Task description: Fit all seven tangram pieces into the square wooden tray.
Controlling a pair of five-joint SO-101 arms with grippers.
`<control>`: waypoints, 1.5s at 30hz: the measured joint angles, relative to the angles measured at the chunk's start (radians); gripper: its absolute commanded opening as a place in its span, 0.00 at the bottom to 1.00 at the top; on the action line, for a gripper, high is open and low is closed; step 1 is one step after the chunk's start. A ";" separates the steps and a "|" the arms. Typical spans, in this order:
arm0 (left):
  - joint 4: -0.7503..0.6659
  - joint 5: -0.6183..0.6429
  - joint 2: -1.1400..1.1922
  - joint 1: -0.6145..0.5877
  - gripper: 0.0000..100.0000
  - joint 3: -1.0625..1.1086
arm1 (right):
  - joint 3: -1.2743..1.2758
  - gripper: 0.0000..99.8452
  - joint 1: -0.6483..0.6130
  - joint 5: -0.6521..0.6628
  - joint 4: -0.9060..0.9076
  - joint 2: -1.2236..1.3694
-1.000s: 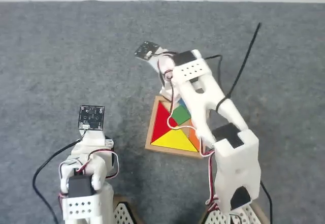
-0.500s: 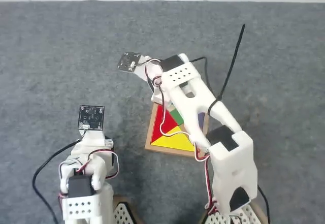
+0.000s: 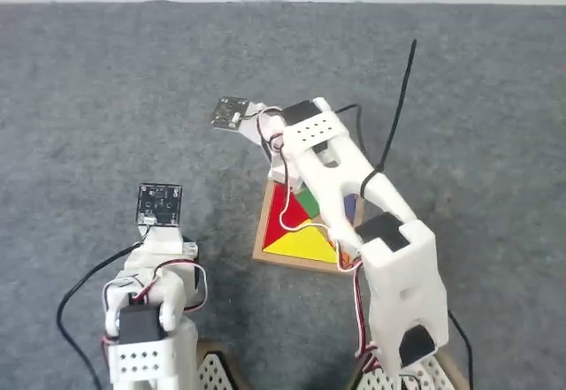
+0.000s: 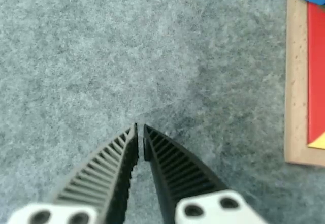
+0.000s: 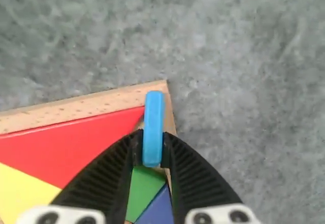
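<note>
The right gripper [image 5: 152,137] is seen closed on a light blue tangram piece [image 5: 153,127], which is clamped on edge between the two black ribbed fingers [image 5: 109,178] so that only its thin rounded side is presented in the right wrist view. The piece is held upright over one corner of the square wooden tray [image 5: 76,109], just at the pointed end of the red triangle [image 5: 66,142]; whether its lower edge is touching the tray cannot be told. Inside the tray, a yellow triangle [image 5: 20,193] is laid against the red one, and a green piece [image 5: 144,188] and a dark blue piece [image 5: 157,211] are seen below the held piece, between the fingers. In the high view the tray [image 3: 262,222] is placed near the middle of the grey felt-covered table [image 3: 133,98], with the right arm [image 3: 336,160] stretched across it, so that much of its far side is covered; the red triangle [image 3: 281,211], yellow triangle [image 3: 305,244] and green piece [image 3: 308,202] are left exposed. The left arm [image 3: 146,310] is set well apart from the tray, at the near left of the table. The left gripper [image 4: 140,128] is held over bare felt with its jaws brought almost together and nothing between them, and the tray's rim [image 4: 293,82] is caught off to one side.
</note>
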 measured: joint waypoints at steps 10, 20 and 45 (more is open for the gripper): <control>0.000 0.000 0.000 0.000 0.02 0.000 | 0.000 0.02 0.014 0.044 0.005 0.000; 0.000 0.000 0.000 0.000 0.02 0.000 | -0.002 0.13 0.015 0.152 0.100 0.000; 0.000 0.000 0.000 0.000 0.02 0.000 | -0.037 0.13 -0.049 0.146 0.193 -0.101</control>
